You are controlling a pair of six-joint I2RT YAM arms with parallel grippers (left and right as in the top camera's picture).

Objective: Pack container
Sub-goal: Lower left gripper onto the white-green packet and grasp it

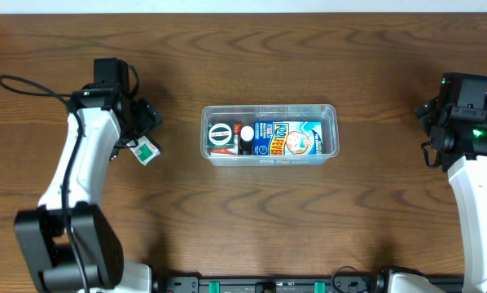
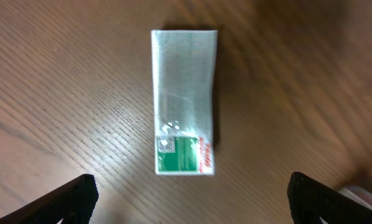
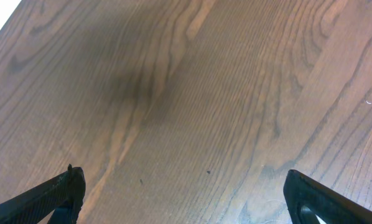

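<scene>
Container [image 1: 330,130] holds several items; one packet [image 2: 183,102] lies on the tabletop [image 1: 268,212] just ahead of my left tool [image 2: 192,196], fingers apart. Right tool [image 3: 185,193] apart, empty.

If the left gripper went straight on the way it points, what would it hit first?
Likely the packet lying flat on the table, just ahead of the left gripper, whose jaws stand open; depth is unclear.

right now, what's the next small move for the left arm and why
Probably lower the left gripper around the small packet and close. Its fingers stand wide open just short of the packet, which lies flat on the table, outside the container it presumably belongs in.
</scene>
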